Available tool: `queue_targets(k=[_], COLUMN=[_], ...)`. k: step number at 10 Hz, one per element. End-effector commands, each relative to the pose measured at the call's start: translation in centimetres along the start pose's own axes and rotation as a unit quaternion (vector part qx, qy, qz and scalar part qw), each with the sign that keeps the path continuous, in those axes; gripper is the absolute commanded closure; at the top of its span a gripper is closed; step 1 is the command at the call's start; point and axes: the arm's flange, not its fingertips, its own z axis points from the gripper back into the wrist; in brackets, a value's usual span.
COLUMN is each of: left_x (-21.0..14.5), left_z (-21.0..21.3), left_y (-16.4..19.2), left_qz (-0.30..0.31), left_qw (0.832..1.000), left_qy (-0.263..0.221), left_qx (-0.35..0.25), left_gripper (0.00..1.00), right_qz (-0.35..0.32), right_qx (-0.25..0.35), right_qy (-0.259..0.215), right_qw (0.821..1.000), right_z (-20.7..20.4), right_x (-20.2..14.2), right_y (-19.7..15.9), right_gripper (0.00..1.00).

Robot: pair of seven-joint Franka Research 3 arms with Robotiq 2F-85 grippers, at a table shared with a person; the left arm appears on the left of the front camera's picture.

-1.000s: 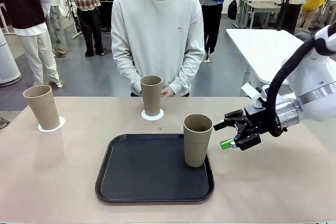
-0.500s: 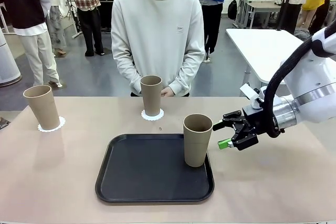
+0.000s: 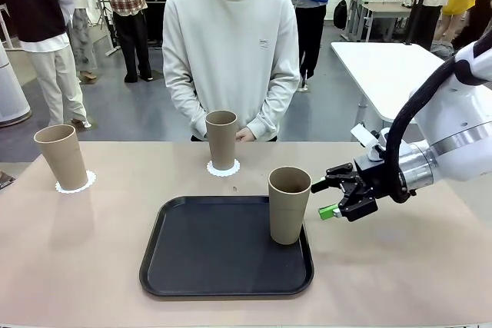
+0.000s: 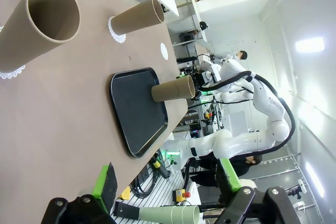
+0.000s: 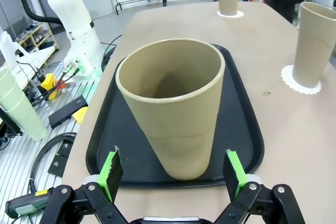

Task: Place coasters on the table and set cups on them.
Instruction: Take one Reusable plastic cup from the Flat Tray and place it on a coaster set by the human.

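Note:
Three tan cups stand upright. The left cup (image 3: 61,157) sits on a lacy white coaster (image 3: 75,183). The middle cup (image 3: 222,139) sits on another coaster (image 3: 224,168) in front of the person. The third cup (image 3: 289,205) stands in the black tray (image 3: 227,247), at its right edge. My right gripper (image 3: 320,200) is open, level with that cup and just right of it. In the right wrist view this cup (image 5: 176,108) stands between the green pads (image 5: 111,169), untouched. My left gripper (image 4: 167,182) is open and holds nothing. A bare coaster (image 4: 164,51) lies on the table (image 4: 63,124) beyond the tray (image 4: 137,111).
A person stands at the far side of the table (image 3: 92,266), hands together behind the middle cup. A white table (image 3: 384,67) stands at the back right. Bare tabletop lies left and right of the tray.
My right gripper has crept a little to the left, closer to the cup in the tray. Cups, coasters and the person have stayed put.

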Motion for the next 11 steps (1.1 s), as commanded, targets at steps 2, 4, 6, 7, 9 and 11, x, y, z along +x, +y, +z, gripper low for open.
queue_targets(k=[2, 4, 6, 7, 9, 11], left_x=[-0.1, -0.1, -0.1, -0.1, -0.1, -0.1], left_z=[0.1, 0.1, 0.1, 0.1, 0.1, 0.1], left_y=[0.0, 0.0, 0.0, 0.0, 0.0, 0.0], left_qz=[-0.003, -0.003, -0.003, -0.003, -0.003, -0.003], left_qw=[1.0, 1.0, 1.0, 1.0, 1.0, 1.0], left_qy=[-0.006, -0.006, -0.006, -0.006, -0.006, -0.006], left_qx=[-0.002, -0.002, -0.002, -0.002, -0.002, -0.002], left_gripper=[0.0, 0.0, 0.0, 0.0, 0.0, 0.0], right_qz=[0.044, 0.064, 0.108, 0.116, 0.111, 0.108], right_qx=[-0.007, -0.007, 0.003, 0.005, 0.014, 0.014], right_qy=[0.0, -0.002, -0.011, -0.013, -0.013, -0.011], right_qw=[0.999, 0.998, 0.994, 0.993, 0.994, 0.994], right_z=[-2.2, -3.1, -3.9, -4.2, -4.9, -5.5], right_x=[-0.4, -0.2, 0.2, 0.3, 0.4, 0.4], right_y=[-1.2, -1.3, -1.0, -1.0, -0.9, -1.3], right_gripper=[0.0, 0.0, 0.0, 0.0, 0.0, 0.0])
